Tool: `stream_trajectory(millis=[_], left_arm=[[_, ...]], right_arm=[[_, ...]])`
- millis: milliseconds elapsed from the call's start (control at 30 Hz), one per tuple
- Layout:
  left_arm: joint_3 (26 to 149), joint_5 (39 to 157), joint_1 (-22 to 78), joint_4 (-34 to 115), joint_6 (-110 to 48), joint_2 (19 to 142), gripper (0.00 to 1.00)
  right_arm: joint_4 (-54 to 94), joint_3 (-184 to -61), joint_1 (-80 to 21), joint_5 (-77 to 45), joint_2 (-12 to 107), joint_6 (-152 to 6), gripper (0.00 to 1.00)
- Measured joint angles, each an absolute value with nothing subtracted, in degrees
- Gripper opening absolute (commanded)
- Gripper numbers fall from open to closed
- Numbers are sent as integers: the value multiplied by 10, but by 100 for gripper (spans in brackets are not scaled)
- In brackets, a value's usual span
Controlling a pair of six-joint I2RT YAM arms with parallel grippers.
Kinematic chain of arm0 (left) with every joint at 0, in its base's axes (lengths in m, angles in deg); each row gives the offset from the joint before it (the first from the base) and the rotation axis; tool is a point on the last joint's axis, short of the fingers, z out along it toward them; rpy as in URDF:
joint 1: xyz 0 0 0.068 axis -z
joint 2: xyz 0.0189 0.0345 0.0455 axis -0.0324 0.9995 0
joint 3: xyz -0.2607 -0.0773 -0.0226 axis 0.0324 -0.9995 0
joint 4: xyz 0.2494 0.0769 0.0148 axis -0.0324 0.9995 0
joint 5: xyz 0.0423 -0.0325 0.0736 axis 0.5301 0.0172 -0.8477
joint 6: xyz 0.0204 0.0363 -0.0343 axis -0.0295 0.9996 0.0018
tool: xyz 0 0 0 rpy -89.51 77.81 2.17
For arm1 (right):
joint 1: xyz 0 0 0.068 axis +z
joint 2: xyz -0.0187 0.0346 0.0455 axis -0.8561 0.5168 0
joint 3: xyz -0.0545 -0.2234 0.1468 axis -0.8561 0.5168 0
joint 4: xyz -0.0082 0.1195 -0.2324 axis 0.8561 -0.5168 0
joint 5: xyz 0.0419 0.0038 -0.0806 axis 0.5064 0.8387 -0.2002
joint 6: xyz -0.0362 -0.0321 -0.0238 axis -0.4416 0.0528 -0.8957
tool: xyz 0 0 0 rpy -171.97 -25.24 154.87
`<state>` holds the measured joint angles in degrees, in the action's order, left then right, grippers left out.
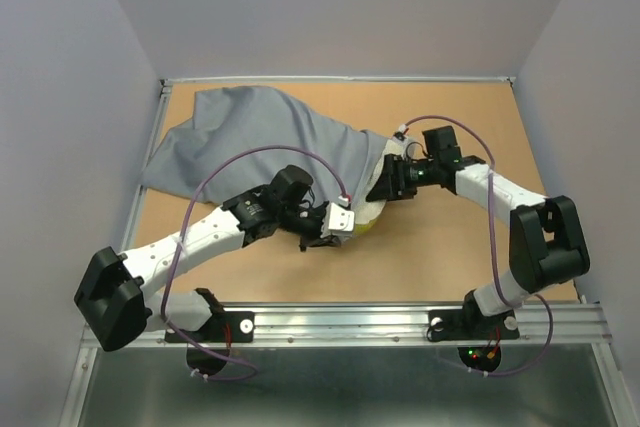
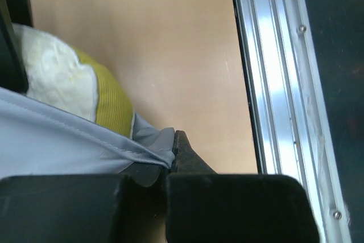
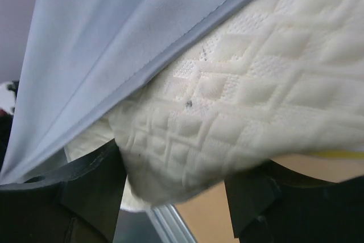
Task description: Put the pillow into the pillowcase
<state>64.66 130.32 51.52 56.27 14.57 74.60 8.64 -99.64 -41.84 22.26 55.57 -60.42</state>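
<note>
The grey pillowcase (image 1: 260, 137) lies wrinkled from the back left to the middle of the table. The white quilted pillow (image 3: 256, 83) is mostly inside it. Its end sticks out of the opening, showing its yellow band (image 2: 111, 101), which also shows in the top view (image 1: 372, 219). My left gripper (image 1: 335, 232) is shut on the pillowcase hem (image 2: 153, 151) at the near side of the opening. My right gripper (image 1: 383, 185) is at the far side of the opening. Its fingers (image 3: 91, 180) are open, with a corner of the pillow loosely between them, under the pillowcase edge (image 3: 114, 38).
The aluminium rail (image 1: 350, 319) runs along the near table edge, close to my left gripper, and shows in the left wrist view (image 2: 273, 55). Grey walls enclose the table on three sides. Bare wooden table (image 1: 450, 247) lies to the right and near side of the pillow.
</note>
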Motion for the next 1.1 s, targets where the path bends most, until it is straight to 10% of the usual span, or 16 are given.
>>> stream_trajectory(millis=[200, 500, 1100], left_arm=[[647, 1316, 467, 669, 261, 765, 0], [657, 1316, 450, 741, 313, 784, 0], [660, 1300, 346, 802, 358, 784, 0]], right_arm=[[-108, -1067, -515, 203, 570, -844, 86], [-219, -1177, -598, 186, 675, -993, 69], [79, -1212, -604, 190, 795, -918, 65]])
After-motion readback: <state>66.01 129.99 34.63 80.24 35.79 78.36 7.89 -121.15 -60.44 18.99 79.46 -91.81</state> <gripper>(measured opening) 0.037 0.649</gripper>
